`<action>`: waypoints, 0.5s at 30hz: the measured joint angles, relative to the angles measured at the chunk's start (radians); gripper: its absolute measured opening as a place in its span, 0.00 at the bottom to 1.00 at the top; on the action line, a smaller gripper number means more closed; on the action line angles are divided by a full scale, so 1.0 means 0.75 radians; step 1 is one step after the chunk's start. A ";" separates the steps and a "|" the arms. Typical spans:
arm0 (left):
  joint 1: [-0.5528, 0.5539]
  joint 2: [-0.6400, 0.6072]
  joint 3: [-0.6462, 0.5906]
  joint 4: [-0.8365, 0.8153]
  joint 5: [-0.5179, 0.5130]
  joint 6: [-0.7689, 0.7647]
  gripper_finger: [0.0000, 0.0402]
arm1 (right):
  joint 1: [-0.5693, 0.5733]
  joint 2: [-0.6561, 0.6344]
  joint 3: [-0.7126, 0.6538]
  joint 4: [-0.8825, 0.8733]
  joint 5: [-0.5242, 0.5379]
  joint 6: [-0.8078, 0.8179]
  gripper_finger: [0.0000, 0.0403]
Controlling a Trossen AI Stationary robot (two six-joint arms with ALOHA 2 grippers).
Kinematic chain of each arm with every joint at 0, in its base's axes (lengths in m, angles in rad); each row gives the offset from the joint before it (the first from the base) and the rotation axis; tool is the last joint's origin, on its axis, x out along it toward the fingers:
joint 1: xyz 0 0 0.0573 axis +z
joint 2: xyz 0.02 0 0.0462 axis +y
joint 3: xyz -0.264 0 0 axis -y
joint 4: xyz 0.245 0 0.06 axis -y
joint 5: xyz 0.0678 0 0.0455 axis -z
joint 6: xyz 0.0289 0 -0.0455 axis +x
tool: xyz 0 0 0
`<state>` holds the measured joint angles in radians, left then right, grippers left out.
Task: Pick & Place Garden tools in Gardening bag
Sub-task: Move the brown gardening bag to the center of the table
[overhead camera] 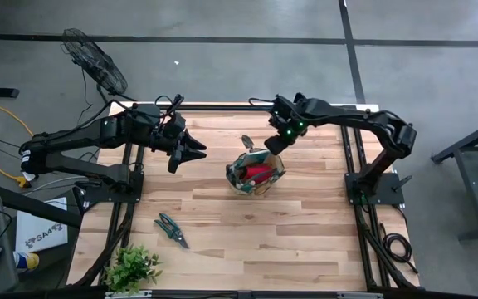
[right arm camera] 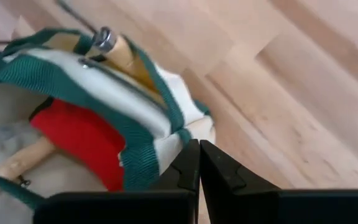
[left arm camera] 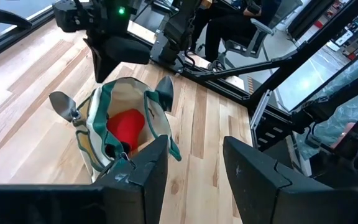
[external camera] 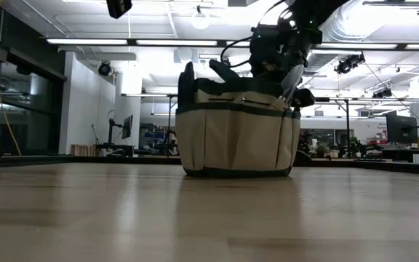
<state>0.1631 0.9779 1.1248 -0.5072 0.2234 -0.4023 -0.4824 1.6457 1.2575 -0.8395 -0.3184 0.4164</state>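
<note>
On the wooden table (overhead camera: pixel 305 241), pruning shears (overhead camera: pixel 171 230) lie near the front left. The left gripper (overhead camera: pixel 196 149) hovers empty, fingers parted, left of the gardening bag (overhead camera: pixel 256 173) at centre. The right gripper (overhead camera: pixel 273 143), clenched on nothing, hangs over the bag's far rim; a red bundle (overhead camera: pixel 258 173) lies inside.

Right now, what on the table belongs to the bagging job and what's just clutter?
Job:
gardening bag
red bundle inside the bag
trowel in a side pocket
pruning shears on the table

Clutter:
leafy plant
fan on the floor
</note>
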 joint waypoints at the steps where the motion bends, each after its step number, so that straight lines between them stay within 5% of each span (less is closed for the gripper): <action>1: 0.000 0.000 0.000 0.000 0.000 -0.001 0.38 | -0.005 -0.007 0.000 0.001 0.019 0.000 0.00; 15: 0.000 0.000 -0.001 0.000 0.000 -0.053 0.38 | -0.035 -0.024 0.000 -0.045 0.097 -0.063 0.00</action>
<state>0.1631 0.9779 1.1244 -0.5072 0.2234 -0.4417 -0.5085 1.6276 1.2575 -0.8733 -0.2455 0.3695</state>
